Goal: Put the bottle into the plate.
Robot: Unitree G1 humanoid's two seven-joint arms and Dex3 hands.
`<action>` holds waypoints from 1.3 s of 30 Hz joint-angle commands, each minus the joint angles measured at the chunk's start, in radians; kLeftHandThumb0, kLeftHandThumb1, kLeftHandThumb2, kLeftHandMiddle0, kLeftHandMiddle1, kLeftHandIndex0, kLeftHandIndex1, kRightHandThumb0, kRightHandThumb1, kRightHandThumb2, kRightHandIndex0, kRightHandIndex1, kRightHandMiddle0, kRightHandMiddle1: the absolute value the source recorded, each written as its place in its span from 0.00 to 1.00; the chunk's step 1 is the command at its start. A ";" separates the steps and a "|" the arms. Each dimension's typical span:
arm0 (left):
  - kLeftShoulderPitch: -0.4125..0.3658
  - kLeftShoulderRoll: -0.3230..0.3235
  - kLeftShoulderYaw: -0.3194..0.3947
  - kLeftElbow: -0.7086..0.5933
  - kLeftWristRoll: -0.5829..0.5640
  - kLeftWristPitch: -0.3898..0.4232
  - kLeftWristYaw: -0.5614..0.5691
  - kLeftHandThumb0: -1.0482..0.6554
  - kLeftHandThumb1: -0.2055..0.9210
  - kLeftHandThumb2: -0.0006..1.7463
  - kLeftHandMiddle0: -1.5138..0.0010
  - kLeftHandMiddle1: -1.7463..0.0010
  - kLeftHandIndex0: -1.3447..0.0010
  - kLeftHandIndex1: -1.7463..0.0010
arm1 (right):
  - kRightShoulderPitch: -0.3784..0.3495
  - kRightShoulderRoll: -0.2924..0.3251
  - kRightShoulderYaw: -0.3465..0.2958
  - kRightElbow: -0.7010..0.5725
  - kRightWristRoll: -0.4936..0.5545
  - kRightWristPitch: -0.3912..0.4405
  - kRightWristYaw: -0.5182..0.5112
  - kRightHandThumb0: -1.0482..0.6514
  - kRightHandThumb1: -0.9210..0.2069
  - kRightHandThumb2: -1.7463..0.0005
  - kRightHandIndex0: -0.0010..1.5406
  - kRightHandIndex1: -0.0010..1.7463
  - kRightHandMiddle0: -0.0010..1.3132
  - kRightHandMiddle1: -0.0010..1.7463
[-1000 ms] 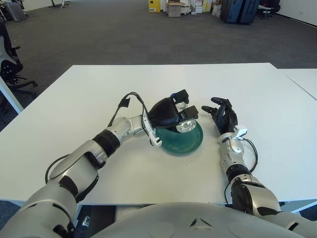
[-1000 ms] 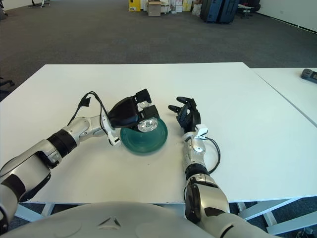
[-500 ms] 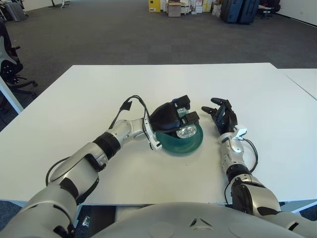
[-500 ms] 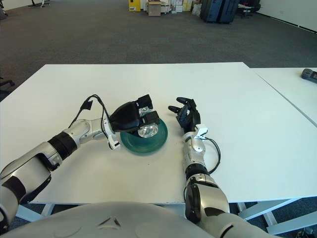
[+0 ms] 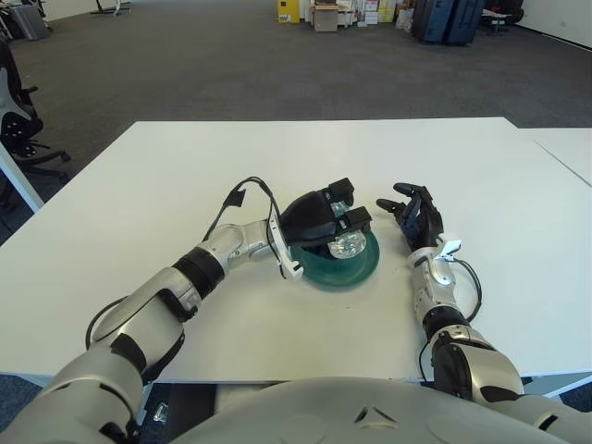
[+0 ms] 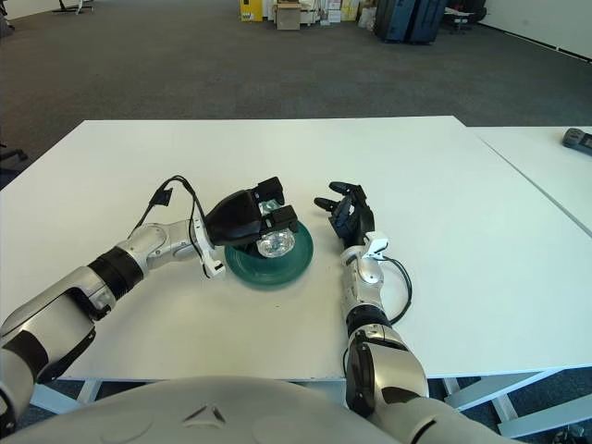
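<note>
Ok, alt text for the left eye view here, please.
The robot's left hand holds a clear bottle over a green plate on a white table. Its right hand shows just right of the plate, fingers open.
</note>
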 commanded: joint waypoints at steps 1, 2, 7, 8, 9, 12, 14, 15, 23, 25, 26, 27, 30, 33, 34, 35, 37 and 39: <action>0.008 0.070 0.042 -0.047 -0.062 -0.020 -0.123 0.18 0.92 0.38 0.80 0.64 0.92 0.49 | 0.074 0.024 -0.003 0.034 0.012 -0.006 0.004 0.14 0.00 0.44 0.41 0.42 0.18 0.68; 0.012 0.077 0.046 -0.058 -0.066 -0.024 -0.143 0.14 0.95 0.37 0.86 0.76 0.95 0.61 | 0.075 0.025 -0.004 0.032 0.014 -0.004 0.006 0.14 0.00 0.45 0.38 0.41 0.16 0.68; 0.010 0.116 0.079 -0.148 -0.055 -0.028 -0.217 0.03 0.99 0.43 0.98 0.96 0.99 0.89 | 0.080 0.032 -0.013 0.026 0.026 0.018 -0.003 0.12 0.00 0.47 0.30 0.38 0.09 0.66; 0.009 0.118 0.088 -0.164 -0.055 -0.027 -0.224 0.03 0.99 0.43 0.98 0.97 0.99 0.91 | 0.083 0.035 -0.013 0.024 0.024 0.014 -0.007 0.12 0.00 0.47 0.30 0.38 0.09 0.65; 0.009 0.118 0.096 -0.176 -0.056 -0.026 -0.231 0.02 1.00 0.45 0.99 0.98 1.00 0.94 | 0.085 0.036 -0.013 0.023 0.023 0.012 -0.009 0.12 0.00 0.47 0.30 0.38 0.09 0.65; 0.017 0.114 0.108 -0.179 -0.046 -0.029 -0.221 0.01 1.00 0.47 1.00 0.99 1.00 0.97 | 0.085 0.042 -0.008 0.012 0.020 -0.005 -0.005 0.11 0.00 0.47 0.32 0.39 0.10 0.64; 0.023 0.111 0.117 -0.180 -0.049 -0.034 -0.218 0.00 1.00 0.48 1.00 1.00 1.00 0.98 | 0.086 0.045 -0.008 0.006 0.026 -0.014 0.011 0.11 0.00 0.47 0.33 0.39 0.11 0.64; 0.025 0.110 0.121 -0.180 -0.052 -0.036 -0.219 0.00 1.00 0.49 1.00 1.00 1.00 0.98 | 0.086 0.045 -0.009 0.005 0.030 -0.016 0.019 0.11 0.00 0.47 0.34 0.39 0.13 0.63; 0.029 0.098 0.147 -0.169 -0.077 -0.062 -0.232 0.00 1.00 0.50 1.00 1.00 1.00 0.99 | 0.092 0.046 -0.012 -0.003 0.038 -0.037 0.052 0.12 0.00 0.47 0.39 0.38 0.21 0.62; 0.028 0.098 0.151 -0.168 -0.090 -0.071 -0.242 0.00 1.00 0.51 1.00 1.00 1.00 0.99 | 0.093 0.044 -0.011 -0.001 0.034 -0.042 0.052 0.13 0.00 0.47 0.40 0.38 0.22 0.62; 0.027 0.098 0.153 -0.168 -0.095 -0.075 -0.246 0.00 1.00 0.51 1.00 1.00 1.00 0.99 | 0.094 0.043 -0.010 0.000 0.032 -0.044 0.052 0.13 0.00 0.47 0.41 0.38 0.22 0.62; 0.028 0.098 0.156 -0.169 -0.097 -0.076 -0.248 0.00 1.00 0.52 1.00 1.00 1.00 0.99 | 0.094 0.042 -0.010 0.001 0.031 -0.044 0.053 0.12 0.00 0.47 0.41 0.38 0.22 0.62; 0.029 0.097 0.164 -0.170 -0.096 -0.079 -0.251 0.00 1.00 0.52 1.00 1.00 0.99 0.99 | 0.094 0.040 -0.010 0.002 0.030 -0.042 0.056 0.12 0.00 0.46 0.41 0.38 0.23 0.62; 0.030 0.094 0.174 -0.172 -0.088 -0.078 -0.244 0.00 1.00 0.52 1.00 1.00 0.99 0.99 | 0.092 0.040 -0.011 0.004 0.035 -0.038 0.063 0.12 0.00 0.46 0.42 0.38 0.23 0.63; 0.032 0.092 0.177 -0.172 -0.086 -0.077 -0.238 0.00 1.00 0.52 1.00 1.00 0.99 0.98 | 0.091 0.040 -0.013 0.005 0.039 -0.037 0.070 0.12 0.00 0.46 0.42 0.38 0.23 0.63; 0.034 0.089 0.183 -0.173 -0.082 -0.076 -0.225 0.00 1.00 0.52 1.00 1.00 0.99 0.98 | 0.090 0.040 -0.015 0.006 0.044 -0.038 0.078 0.12 0.00 0.47 0.42 0.38 0.23 0.63; 0.038 0.083 0.192 -0.172 -0.075 -0.076 -0.198 0.00 1.00 0.52 1.00 1.00 0.99 0.98 | 0.089 0.041 -0.018 0.007 0.052 -0.039 0.091 0.12 0.00 0.47 0.42 0.39 0.23 0.63; 0.039 0.073 0.202 -0.161 -0.084 -0.080 -0.181 0.00 1.00 0.52 1.00 1.00 0.99 0.98 | 0.087 0.040 -0.020 0.011 0.055 -0.038 0.097 0.12 0.00 0.47 0.43 0.40 0.24 0.64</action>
